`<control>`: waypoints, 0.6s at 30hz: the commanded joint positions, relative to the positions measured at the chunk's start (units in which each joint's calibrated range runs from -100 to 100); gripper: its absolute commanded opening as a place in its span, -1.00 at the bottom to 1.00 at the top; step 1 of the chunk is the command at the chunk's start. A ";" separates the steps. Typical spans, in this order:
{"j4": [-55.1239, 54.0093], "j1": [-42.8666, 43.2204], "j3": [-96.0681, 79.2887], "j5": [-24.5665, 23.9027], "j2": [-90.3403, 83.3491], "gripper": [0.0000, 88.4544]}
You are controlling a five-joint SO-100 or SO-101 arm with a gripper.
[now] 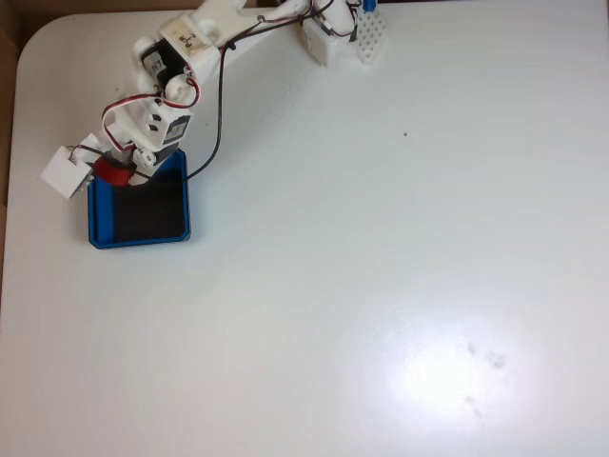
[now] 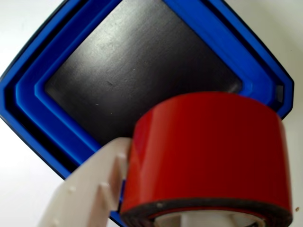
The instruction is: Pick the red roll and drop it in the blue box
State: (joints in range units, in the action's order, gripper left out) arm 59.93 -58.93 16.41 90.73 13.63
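The red roll (image 2: 208, 156) looms large in the wrist view, clamped between my white fingers (image 2: 90, 189) and held over the blue box (image 2: 42, 90), whose dark floor lies bare beneath it. In the fixed view my gripper (image 1: 119, 173) is shut on the red roll (image 1: 112, 171) at the box's upper left corner, just above the rim of the blue box (image 1: 138, 241). The box sits at the table's left side, with the arm reaching down to it from the top edge.
The white arm (image 1: 181, 57) and its black cable (image 1: 219, 114) stretch from the base (image 1: 343, 33) at the top. A white block (image 1: 65, 173) on the gripper overhangs the box's left side. The table's left edge (image 1: 11, 190) runs close to the box.
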 commanded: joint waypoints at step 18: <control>-6.63 1.33 3.17 0.33 0.75 -0.98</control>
State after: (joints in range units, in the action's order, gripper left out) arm 54.52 -58.04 16.41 90.82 15.16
